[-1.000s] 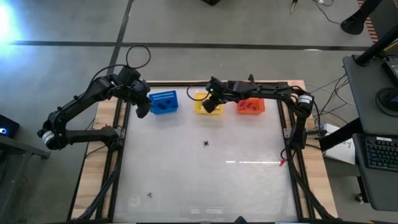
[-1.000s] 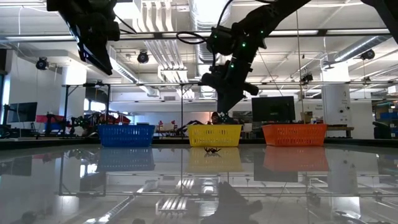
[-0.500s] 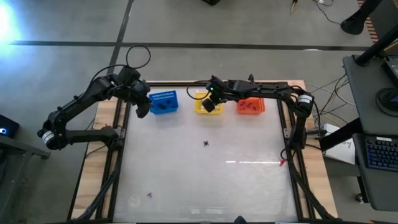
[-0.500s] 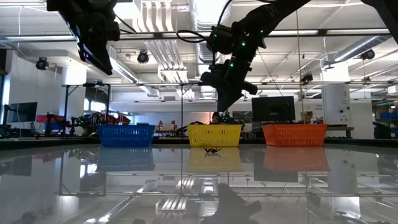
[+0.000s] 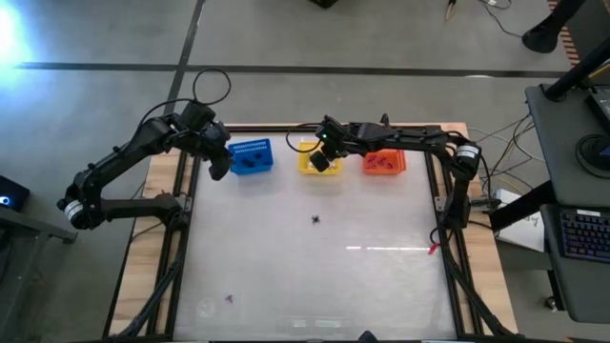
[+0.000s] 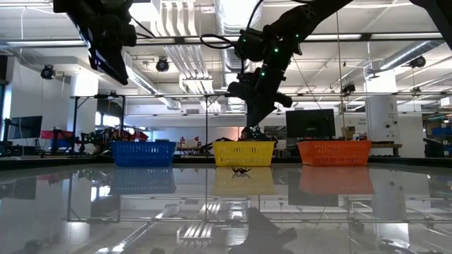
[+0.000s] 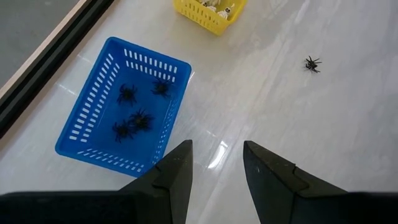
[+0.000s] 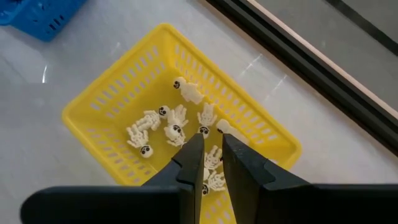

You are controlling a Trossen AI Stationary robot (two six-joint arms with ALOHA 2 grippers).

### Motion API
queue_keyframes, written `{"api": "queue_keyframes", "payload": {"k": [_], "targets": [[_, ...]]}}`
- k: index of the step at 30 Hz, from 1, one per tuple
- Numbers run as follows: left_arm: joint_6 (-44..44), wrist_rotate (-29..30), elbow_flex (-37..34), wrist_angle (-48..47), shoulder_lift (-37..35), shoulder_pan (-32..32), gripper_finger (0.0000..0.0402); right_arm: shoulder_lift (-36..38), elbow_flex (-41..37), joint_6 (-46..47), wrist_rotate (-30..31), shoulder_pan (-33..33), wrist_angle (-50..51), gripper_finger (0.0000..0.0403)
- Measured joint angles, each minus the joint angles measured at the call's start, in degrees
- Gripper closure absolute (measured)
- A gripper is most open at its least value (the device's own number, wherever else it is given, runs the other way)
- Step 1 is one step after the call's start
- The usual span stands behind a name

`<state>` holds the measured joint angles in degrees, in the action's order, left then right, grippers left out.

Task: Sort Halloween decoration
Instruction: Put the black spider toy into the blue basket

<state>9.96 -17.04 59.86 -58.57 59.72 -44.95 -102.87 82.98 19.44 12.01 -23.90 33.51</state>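
White skeleton trinkets point(image 8: 176, 127) lie beneath right pincer point(image 8: 211, 155).

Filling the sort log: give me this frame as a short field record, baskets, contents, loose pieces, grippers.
blue basket: black spiders inside
yellow basket: white skeletons inside
orange basket: contents too small to tell
loose on table: one spider mid-table; one purple piece near the front left
left gripper: open, empty, raised beside the blue basket
right gripper: over the yellow basket, jaws narrowed to a slim gap on a white skeleton
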Motion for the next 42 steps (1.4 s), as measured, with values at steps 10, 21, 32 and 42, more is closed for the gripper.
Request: {"api": "queue_keyframes", "payload": {"k": [10, 21, 32, 42], "targets": [[-1.2, 0.7, 0.0, 0.4, 0.0, 0.0, 0.0277, 0.0, 0.0, 0.9, 0.0, 0.0, -6.3, 0.0355], [-5.6, -4.0, 0.0, -3.5, -0.2, 2.0, 0.0277, 0.0, 0.0, -0.8, -3.5, 0.2, -5.9, 0.0355], [-12.7, -3.6, 0.0, -7.5, -1.6, 16.9, 0.0305, 0.0, 0.0, -0.9, -13.8, 1.3, -4.2, 0.0355], [-25.2, -3.6, 0.0, -7.1, -3.8, 32.3, 0.032, 0.0, 0.0, 6.9, -24.1, 5.4, -3.3, 0.0349]]}}
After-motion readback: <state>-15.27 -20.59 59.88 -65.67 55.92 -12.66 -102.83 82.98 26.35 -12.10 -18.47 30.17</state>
